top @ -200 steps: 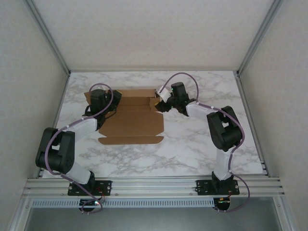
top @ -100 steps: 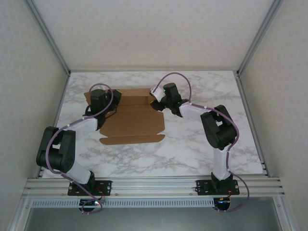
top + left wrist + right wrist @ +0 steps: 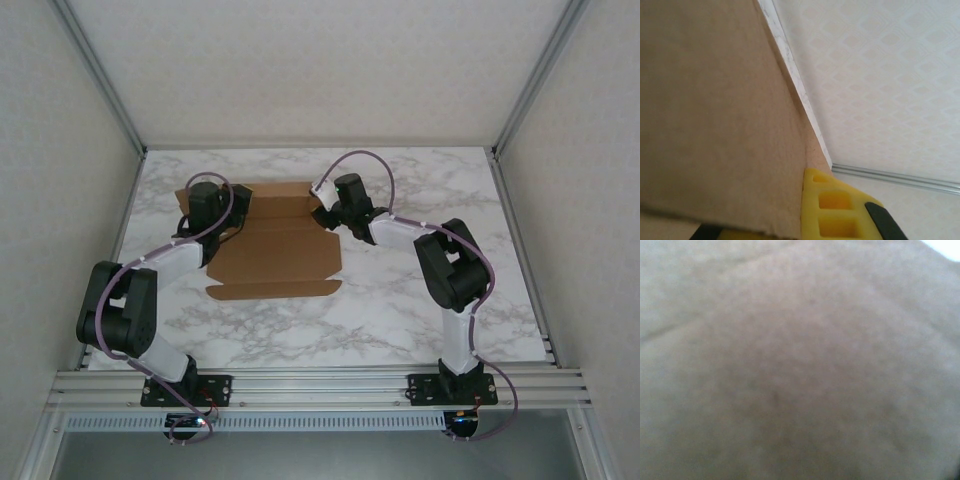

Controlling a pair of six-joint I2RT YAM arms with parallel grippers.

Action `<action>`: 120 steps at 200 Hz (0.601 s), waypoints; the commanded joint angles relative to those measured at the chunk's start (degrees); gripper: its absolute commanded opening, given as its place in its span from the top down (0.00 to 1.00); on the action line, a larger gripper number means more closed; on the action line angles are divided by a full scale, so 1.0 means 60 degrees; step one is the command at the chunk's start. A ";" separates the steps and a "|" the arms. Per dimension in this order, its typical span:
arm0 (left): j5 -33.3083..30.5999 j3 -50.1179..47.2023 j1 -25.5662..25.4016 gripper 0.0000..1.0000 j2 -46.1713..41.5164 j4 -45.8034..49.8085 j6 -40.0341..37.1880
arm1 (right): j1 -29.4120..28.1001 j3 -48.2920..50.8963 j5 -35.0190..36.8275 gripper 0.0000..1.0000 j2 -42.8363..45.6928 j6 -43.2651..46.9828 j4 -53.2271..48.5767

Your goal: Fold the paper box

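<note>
Paper box [image 3: 280, 255]: plain brown die-cut cardboard sheet with flaps and small tabs, laid mostly flat on the white-and-grey marbled table top [image 3: 400, 310]. It is located left of centre, towards the far edge, between the two arms.
Box position against the earlier frames: unchanged. The near edge with its tabs is found along the same line.
Left gripper [image 3: 205, 212]: placed at the left flap of the paper box.
Left gripper state: in the left wrist view the brown flap [image 3: 715, 110] is seen pinched between the fingers, with one yellow finger pad [image 3: 832, 207] laid against its edge. The jaws are pressed together on the cardboard.
Left arm against the earlier frames: no displacement is observed.
Right gripper [image 3: 325, 210]: set at the far right corner of the sheet.
Right gripper state: cannot be told. From above, the fingertips are masked by the wrist.
Right wrist view: brown cardboard [image 3: 800, 360] is seen at very close range, blurred, with a faint crease line at the left.
Right arm against the earlier frames: the wrist has been displaced slightly leftward, still at the corner of the box. The elbow has been drawn leftward with it.
Background, left wrist view: a pale patterned wall [image 3: 890, 75] and an aluminium frame rail [image 3: 900, 177] are seen beyond the flap.
</note>
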State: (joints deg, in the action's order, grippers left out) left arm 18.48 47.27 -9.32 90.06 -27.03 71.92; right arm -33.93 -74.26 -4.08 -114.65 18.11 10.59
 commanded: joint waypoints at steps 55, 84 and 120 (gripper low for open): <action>0.0454 -0.0390 -0.0505 1.00 -0.0233 0.1508 0.0810 | -0.0169 -0.0515 0.0607 0.69 -0.0299 -0.0697 0.0184; 0.0253 -0.0480 -0.0607 1.00 -0.0336 0.1668 0.0994 | -0.0202 -0.0782 0.1050 0.72 -0.0401 -0.0848 -0.0090; 0.0024 -0.0350 -0.0702 1.00 -0.0346 0.2023 0.1154 | -0.0434 -0.1662 0.2581 0.71 -0.0917 -0.0982 -0.1218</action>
State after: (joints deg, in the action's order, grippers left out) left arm 14.57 46.39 -11.33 88.09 -25.15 77.73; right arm -35.03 -79.99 4.25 -117.56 13.45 6.57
